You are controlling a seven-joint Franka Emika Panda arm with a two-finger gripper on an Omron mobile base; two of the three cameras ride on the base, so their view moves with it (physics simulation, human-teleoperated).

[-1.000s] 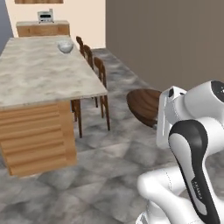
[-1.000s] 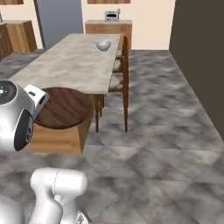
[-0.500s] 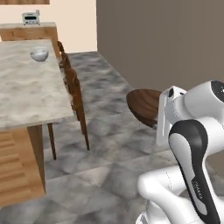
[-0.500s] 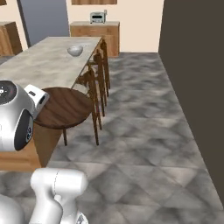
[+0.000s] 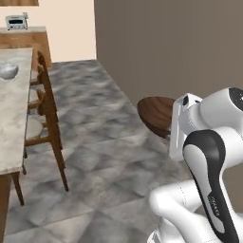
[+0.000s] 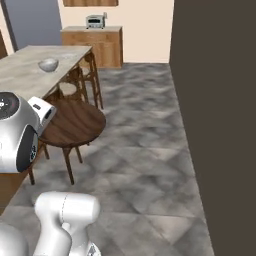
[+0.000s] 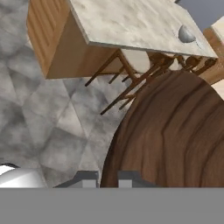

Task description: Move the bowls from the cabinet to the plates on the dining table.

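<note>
Dark brown wooden bowl [image 5: 158,115] is clamped in the gripper [image 7: 107,178], which is closed on the bowl's rim. In the hand view you can see the two finger tips pinching the edge right at the bottom, with the wood grain running up the right half of the shot. From both base cameras the bowl sits out in front of the white arm, up in the air over the grey tiled floor [image 6: 145,150], not resting on anything.

Off to the left is the dining table [image 6: 25,75], marbled stone top with wooden sides. The pale grey bowl [image 6: 48,64] is already sitting on it, toward the far end. I honestly can't make out a plate under it, the colours blend too much. Dark wooden chairs [image 5: 45,109] are lined up along the near edge of the table.

Against the back wall sits a low wooden cabinet [image 6: 97,45] with a small silver toaster [image 6: 95,21] on top.
</note>
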